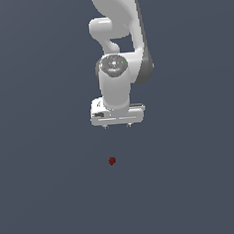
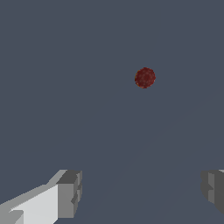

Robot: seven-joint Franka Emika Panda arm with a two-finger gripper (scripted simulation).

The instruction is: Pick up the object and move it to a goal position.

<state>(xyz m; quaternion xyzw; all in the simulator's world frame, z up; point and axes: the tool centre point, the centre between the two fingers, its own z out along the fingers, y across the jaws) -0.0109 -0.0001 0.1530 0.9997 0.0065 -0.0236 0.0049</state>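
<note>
You are looking at a plain, flat slate-grey backdrop point(image 1: 45, 194) that is filling the whole exterior view from edge to edge. No seam or edge is showing, so you cannot tell where a floor stops and a wall starts. The light is falling evenly and softly across it, and the tone is staying almost the same everywhere. In the wrist view the same dull grey surface point(image 2: 52, 65) is filling the picture, and a faint slanting band of slightly lighter grey is crossing it; whether that is a shadow edge or a shading change, you cannot tell.
</note>
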